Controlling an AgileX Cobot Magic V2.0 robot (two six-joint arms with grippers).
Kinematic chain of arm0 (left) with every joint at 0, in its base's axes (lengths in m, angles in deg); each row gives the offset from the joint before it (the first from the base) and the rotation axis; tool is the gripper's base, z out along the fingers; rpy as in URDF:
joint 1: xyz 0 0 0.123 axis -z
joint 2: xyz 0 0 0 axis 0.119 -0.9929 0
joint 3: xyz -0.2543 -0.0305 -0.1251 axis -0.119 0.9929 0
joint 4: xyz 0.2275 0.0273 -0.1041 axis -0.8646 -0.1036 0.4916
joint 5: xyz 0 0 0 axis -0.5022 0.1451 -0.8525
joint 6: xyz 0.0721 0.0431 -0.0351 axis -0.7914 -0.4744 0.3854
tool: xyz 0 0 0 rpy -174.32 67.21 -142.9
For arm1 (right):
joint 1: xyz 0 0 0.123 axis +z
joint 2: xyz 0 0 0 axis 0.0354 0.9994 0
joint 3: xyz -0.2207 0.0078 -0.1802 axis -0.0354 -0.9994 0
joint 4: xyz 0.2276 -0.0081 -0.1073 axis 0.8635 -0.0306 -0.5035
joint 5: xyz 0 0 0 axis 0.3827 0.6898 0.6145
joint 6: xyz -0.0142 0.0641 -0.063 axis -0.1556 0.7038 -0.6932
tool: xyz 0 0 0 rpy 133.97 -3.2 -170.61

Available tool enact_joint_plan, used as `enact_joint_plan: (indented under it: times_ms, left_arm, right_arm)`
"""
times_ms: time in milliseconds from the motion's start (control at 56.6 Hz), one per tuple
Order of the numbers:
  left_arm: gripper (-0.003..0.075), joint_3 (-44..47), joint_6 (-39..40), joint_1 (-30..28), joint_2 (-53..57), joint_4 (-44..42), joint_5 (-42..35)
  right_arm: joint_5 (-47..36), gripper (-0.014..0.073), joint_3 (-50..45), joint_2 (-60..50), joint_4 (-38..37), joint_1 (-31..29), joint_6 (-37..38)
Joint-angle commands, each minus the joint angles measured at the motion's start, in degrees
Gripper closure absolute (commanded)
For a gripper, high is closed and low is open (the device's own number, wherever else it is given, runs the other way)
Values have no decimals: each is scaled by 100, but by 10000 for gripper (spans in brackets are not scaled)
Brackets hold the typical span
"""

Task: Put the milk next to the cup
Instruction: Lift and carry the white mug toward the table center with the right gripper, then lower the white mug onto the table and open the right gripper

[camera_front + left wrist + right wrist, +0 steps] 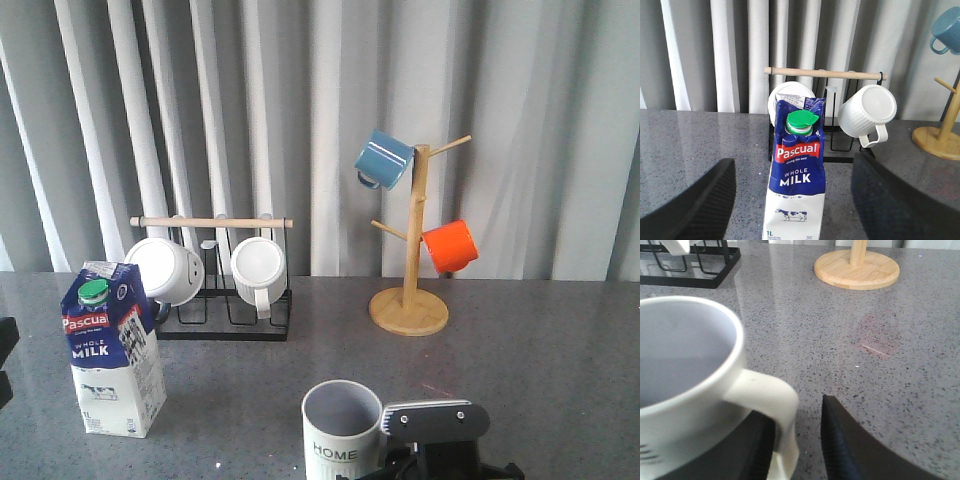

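Observation:
The milk (112, 350), a blue and white carton with a green cap, stands upright on the grey table at the front left. In the left wrist view the milk (797, 185) stands between the two fingers of my left gripper (795, 212), which is open with wide gaps on both sides. The cup (342, 430), cream with "HOME" lettering, sits at the front centre. Its handle (772, 405) lies between the fingers of my right gripper (797, 455). One finger is against the handle and the other finger (840, 450) stands apart from it.
A black rack (225, 310) with a wooden bar holds two white mugs behind the milk. A wooden mug tree (410, 305) with a blue mug (384, 158) and an orange mug (449, 246) stands at the back right. Grey curtains close off the table's far edge.

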Motion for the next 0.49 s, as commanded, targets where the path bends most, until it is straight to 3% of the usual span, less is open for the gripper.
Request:
enact_joint_plan:
  times_ms: [0, 318, 477]
  left_arm:
    - [238, -168, 49, 34, 48, 30, -431]
    - [238, -168, 49, 34, 48, 30, -431]
    - [238, -168, 49, 34, 48, 30, -431]
  right_arm:
    - [-288, 351, -92, -576, -398, 0, -72]
    - [224, 349, -189, -1320, -760, -13, -199]
    - [281, 349, -189, -1526, -1126, -19, -966]
